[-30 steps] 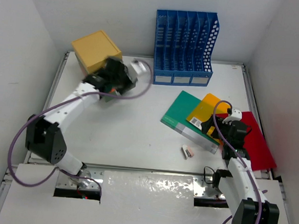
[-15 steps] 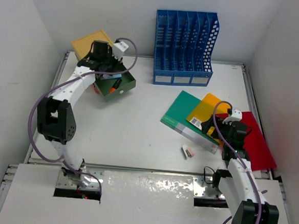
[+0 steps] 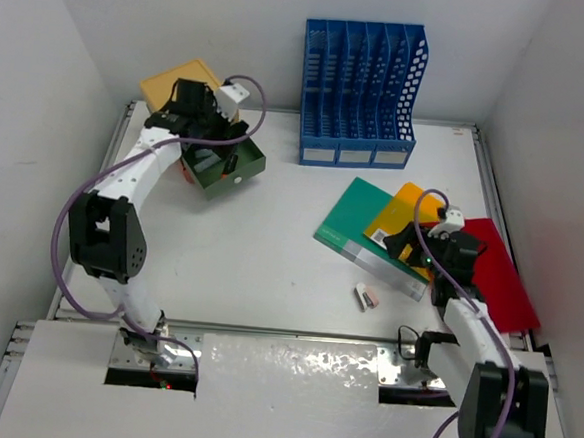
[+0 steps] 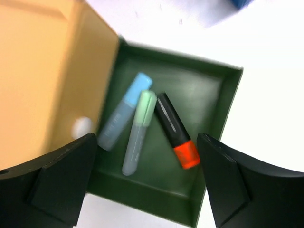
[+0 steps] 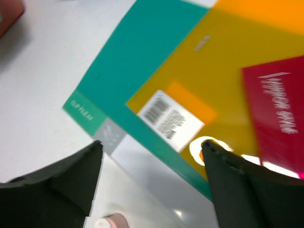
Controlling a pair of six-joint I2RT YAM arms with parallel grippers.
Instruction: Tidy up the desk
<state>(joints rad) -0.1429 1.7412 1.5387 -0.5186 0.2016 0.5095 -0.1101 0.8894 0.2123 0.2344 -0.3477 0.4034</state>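
Observation:
The white desk holds an open dark green drawer beside a yellow box at the back left. In the drawer lie a blue highlighter, a green highlighter and a black marker with an orange cap. My left gripper hangs open right above them, holding nothing. My right gripper is open over the near edge of a teal folder, which is overlapped by a yellow folder and a red folder.
A blue slotted file rack stands against the back wall. A small pink-and-white stapler lies on the desk just in front of the folders. Metal rails run along the desk's edges, with white walls on three sides.
My left arm moved across at the same height over the green drawer. My right gripper shifted slightly left over the folders.

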